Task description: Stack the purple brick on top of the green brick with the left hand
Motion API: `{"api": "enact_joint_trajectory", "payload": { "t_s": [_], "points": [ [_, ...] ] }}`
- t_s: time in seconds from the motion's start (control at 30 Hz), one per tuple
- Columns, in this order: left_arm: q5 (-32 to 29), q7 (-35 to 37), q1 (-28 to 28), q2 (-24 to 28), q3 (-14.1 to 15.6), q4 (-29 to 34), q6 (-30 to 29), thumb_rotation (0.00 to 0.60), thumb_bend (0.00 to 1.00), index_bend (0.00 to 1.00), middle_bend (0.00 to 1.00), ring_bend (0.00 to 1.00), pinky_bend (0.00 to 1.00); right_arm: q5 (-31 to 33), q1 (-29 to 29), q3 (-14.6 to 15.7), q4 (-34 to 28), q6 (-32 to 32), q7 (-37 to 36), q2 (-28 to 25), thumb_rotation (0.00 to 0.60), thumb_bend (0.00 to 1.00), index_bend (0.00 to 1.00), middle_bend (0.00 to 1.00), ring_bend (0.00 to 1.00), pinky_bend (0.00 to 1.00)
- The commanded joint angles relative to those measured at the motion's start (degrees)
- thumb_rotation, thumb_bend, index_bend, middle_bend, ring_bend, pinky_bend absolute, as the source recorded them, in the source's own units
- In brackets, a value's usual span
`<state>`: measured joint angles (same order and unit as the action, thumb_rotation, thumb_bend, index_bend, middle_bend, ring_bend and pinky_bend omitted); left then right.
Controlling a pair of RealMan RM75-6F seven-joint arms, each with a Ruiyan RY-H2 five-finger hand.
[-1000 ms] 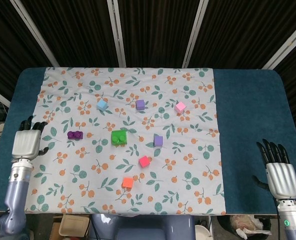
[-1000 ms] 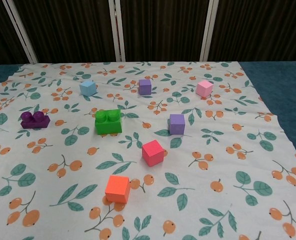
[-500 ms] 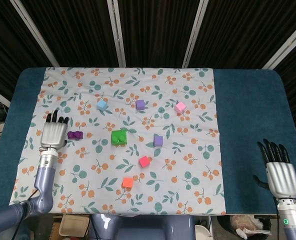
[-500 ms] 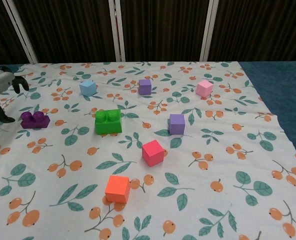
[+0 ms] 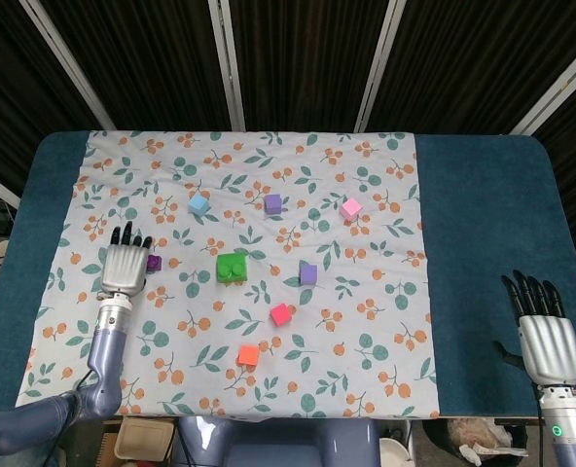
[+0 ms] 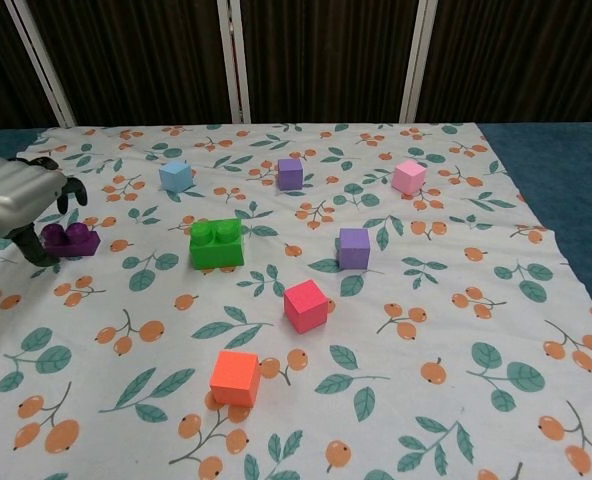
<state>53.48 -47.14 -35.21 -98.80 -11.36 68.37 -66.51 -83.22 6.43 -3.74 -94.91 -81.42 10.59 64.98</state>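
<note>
Left hand: the left hand (image 5: 125,267) hovers right over the purple brick (image 6: 72,239), fingers spread wide, nothing held!
Purple brick: flat on the patterned cloth (image 5: 385,195), at the left, mostly hidden under the hand in the head view.
Green brick: the green brick (image 5: 232,267) sits near the cloth's middle, well apart from the purple one.
Right hand: the right hand (image 5: 547,336) rests over the blue table (image 5: 483,214) at the far right, fingers straight and slightly apart, empty.
Other blocks: small cubes scattered around, an orange cube (image 6: 236,376) nearest the front.

left robot hand (image 5: 125,265): fingers spread | right robot hand (image 5: 548,342): flat, fingers apart
</note>
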Motion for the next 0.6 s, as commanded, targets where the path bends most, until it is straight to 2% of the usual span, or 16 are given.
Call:
{"api": "enact_joint_trajectory", "payload": {
  "t_s": [0.03,0.6],
  "points": [
    [-0.05,-0.23,-0.50,-0.92,0.11,-1.24,0.43,0.600,0.24,0.25,0.31,0.05,0.12,-0.08,0.05,0.10,-0.21,0.06,0.51,0.17,0.600,0.19,0.00,0.00,0.00,0.00],
    [0.33,-1.22,-0.89,-5.53,0.35,-7.41,-0.58,0.600,0.29,0.31,0.38,0.08,0.12,0.43,0.29,0.15,-0.43,0.51,1.89,0.46,0.600,0.19,0.00,0.00,0.00,0.00]
  ]
}}
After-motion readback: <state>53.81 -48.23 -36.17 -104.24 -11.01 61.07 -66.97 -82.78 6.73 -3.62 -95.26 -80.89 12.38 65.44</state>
